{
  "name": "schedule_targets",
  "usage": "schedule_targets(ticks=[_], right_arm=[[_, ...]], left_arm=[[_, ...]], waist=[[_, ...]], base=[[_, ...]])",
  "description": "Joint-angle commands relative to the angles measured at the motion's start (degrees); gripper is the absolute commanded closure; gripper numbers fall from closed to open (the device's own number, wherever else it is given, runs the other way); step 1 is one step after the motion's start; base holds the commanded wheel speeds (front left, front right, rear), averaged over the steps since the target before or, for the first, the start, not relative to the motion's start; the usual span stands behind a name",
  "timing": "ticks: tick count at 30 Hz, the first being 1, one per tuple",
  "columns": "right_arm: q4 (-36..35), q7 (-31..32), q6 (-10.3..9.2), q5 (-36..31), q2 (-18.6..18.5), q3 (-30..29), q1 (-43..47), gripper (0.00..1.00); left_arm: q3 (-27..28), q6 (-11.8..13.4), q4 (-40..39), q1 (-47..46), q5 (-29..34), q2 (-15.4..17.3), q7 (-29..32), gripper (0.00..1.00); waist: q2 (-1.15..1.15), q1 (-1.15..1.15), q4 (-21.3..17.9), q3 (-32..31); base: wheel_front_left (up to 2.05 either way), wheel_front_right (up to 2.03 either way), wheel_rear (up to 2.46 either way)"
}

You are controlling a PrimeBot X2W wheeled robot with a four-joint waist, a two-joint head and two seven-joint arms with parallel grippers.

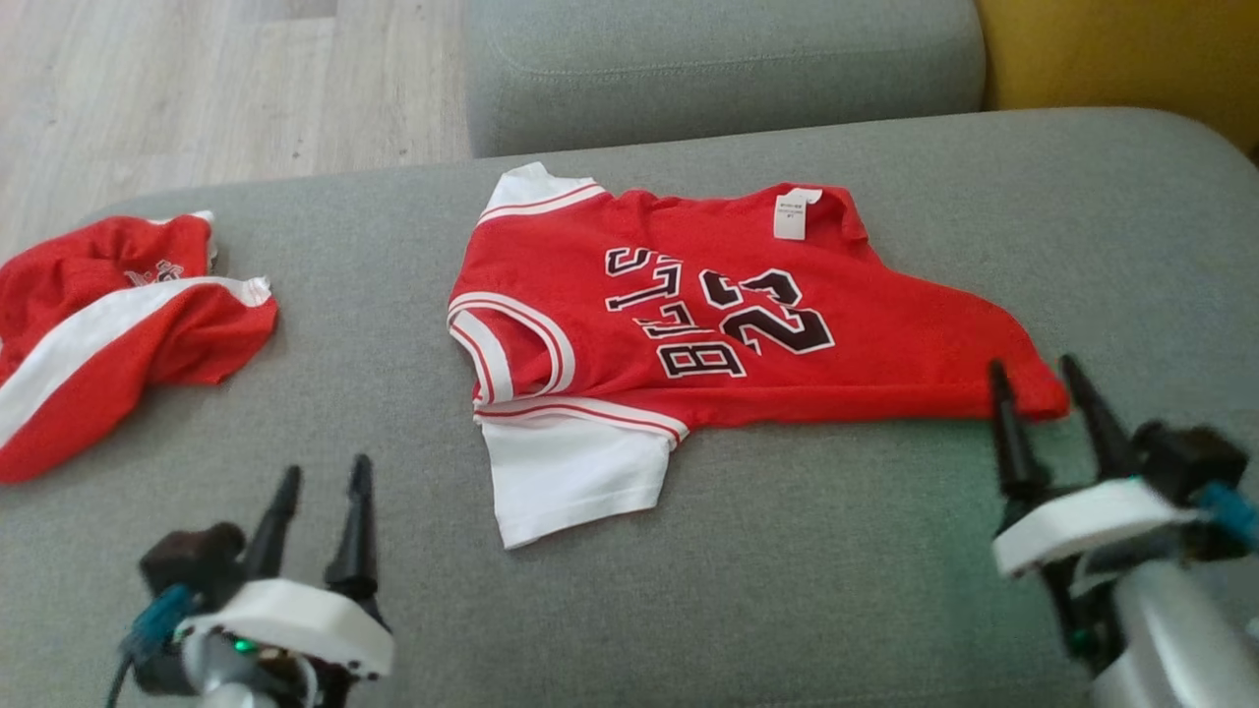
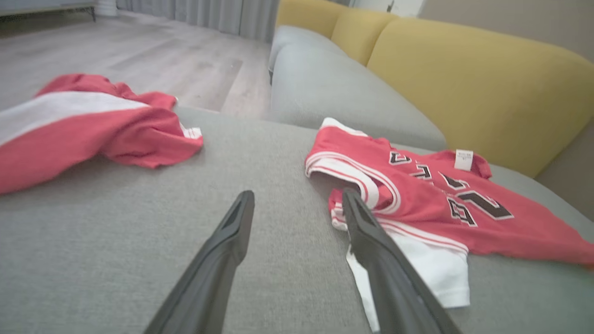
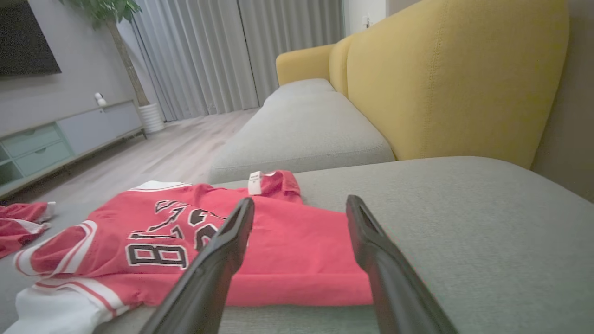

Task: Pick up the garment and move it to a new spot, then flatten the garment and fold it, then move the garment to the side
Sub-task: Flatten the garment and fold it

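Jersey (image 1: pixel 748 324) is lying roughly in the middle of the grey sofa cushion (image 1: pixel 885 590), red with black lettering and a big 23 on it. It's mostly flat, though the right end narrows down to a corner. A white sleeve (image 1: pixel 570 472) sticks out at the near left, and a small white label (image 1: pixel 795 214) sits at the far edge.

The right hand (image 1: pixel 1033 364) is at the jersey's near right corner, fingers spread wide with nothing between them. From above, its fingertips line up with the hem there, and from its own camera the two fingers sit either side of that end of the fabric. Can't honestly tell if the tips are touching the cloth or just above it.

The left hand (image 1: pixel 326 467) is down at the near left over bare cushion, also spread wide and holding nothing. It's just left of the white sleeve, between the jersey and the other red and white garment (image 1: pixel 108 324), which is bunched up at the far left edge of the cushion, well apart from the jersey.

Beyond all that there's a second grey cushion (image 1: pixel 718 69), a yellow backrest (image 1: pixel 1121 59) on the far right, and wooden floor (image 1: pixel 197 88) on the far left.
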Motion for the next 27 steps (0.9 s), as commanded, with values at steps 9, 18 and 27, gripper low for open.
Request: schedule_targets(ticks=[9,18,27], right_arm=[[3.2,17.4,-0.04,2.1,-4.0,-4.0,-9.4,0.0],[7.3,32.1,-0.04,1.4,-4.7,-8.4,-14.0,0.0],[5.0,37.8,-0.04,1.4,-6.6,-7.7,-12.9,0.0]], left_arm=[[-4.7,-2.5,-2.9,-6.1,-2.6,-1.5,13.1,0.0],[-8.8,-2.6,0.1,-11.3,-3.7,-3.4,18.8,0.0],[-10.3,-3.1,1.7,-13.1,-4.8,-3.8,20.9,0.0]], waist=[[0.0,0.0,-0.1,4.7],[0.0,0.0,0.5,10.0],[0.0,0.0,0.3,12.5]], base=[[0.0,0.0,0.0],[0.0,0.0,0.0],[0.0,0.0,0.0]])
